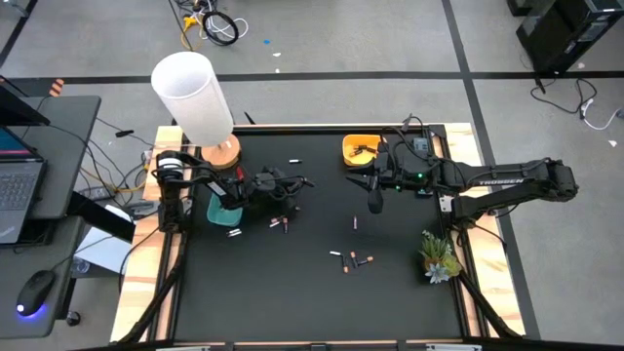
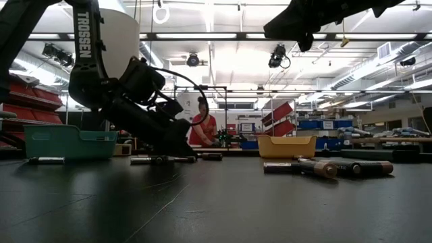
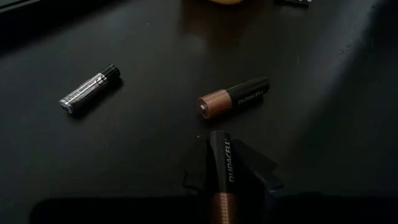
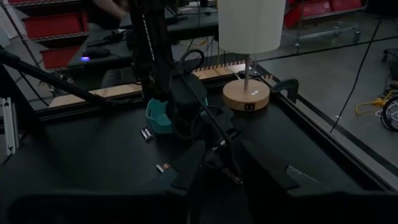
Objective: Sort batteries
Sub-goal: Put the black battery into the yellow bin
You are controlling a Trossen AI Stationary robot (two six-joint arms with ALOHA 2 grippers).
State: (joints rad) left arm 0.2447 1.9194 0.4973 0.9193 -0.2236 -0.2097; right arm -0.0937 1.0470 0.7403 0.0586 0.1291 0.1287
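Overhead view first: your left gripper point(image 1: 289, 195) sits low on the black table point(image 1: 292, 292), just right of the teal bin point(image 1: 222, 211), w/ a couple of batteries point(image 1: 281, 224) lying just below it. More batteries point(image 1: 357, 260) are scattered mid-table. Your right gripper point(image 1: 374, 199) hovers below the yellow bin point(image 1: 359, 149); a white lamp point(image 1: 195, 97) stands at the table's top-left and a plant sprig point(image 1: 439, 255) at the right edge.

Low view: left arm angles down to the tabletop, gripper tip at the surface near the dark batteries point(image 2: 169, 159); teal bin behind-left, yellow bin point(image 2: 286, 146) right. A person point(image 2: 204, 125) stands in the bkgd.

Left wrist: fingers are closed to a narrow gap around a Duracell battery point(image 3: 222, 177), lengthwise between them. Another copper-ended battery point(image 3: 234, 98) and a silver battery point(image 3: 89, 90) lie apart on the table.

Right wrist: right fingers partly open, holding nothing you can see.
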